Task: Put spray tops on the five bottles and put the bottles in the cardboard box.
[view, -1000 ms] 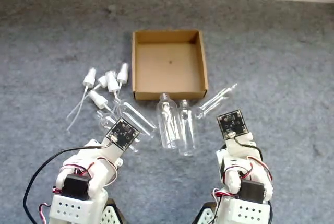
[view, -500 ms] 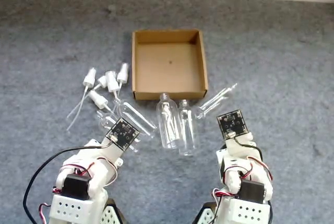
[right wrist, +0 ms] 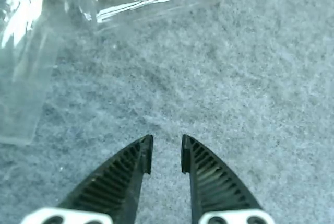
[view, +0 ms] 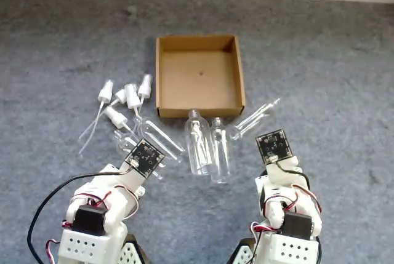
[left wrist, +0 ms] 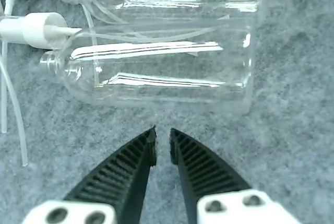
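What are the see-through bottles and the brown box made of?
The bottles look like clear, glossy plastic: you see the carpet through them, and bright streaks shine on them. The box looks like dull brown cardboard with thin walls.

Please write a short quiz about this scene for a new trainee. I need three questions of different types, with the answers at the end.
1. True or false: the cardboard box already holds one bottle.
2. Where do the spray tops lie?
A) inside the box
B) loose on the table, on the left arm's side of the box
C) screwed onto bottles
3. Fill in the gap: just ahead of the left gripper a clear, uncapped ____ lies on its side.

Key:
1. False, the box is empty.
2. B
3. bottle
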`<state>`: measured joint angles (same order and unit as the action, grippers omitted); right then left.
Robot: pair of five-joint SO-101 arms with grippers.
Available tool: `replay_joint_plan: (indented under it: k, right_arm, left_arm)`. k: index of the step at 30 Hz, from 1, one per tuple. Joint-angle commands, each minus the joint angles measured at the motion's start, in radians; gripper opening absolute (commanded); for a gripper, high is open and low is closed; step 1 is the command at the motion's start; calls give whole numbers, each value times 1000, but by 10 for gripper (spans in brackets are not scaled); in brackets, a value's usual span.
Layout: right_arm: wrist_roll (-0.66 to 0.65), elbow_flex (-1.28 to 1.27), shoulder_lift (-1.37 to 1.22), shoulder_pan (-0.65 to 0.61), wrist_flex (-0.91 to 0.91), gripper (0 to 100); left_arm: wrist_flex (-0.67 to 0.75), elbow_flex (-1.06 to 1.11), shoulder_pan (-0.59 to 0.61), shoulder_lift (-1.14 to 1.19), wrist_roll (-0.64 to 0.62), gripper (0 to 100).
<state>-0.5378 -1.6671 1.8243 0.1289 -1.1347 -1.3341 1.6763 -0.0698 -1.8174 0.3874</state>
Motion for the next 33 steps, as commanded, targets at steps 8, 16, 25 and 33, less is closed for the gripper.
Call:
replay_joint_plan:
  k: [8,16,25,33]
  right_arm:
    - [-6,-160,10,-7,-4,73]
    - [-8,-160,8,-7,-4,73]
    - [-11,-157,13,-1,15,73]
    - [95,104,5,97,110,74]
  left_arm:
    - [-8,19,-16,-4,2,6]
    - [-6,19,-18,-4,0,7]
    - [2,19,56,-4,11,5]
    - [2,19,216,-4,189,7]
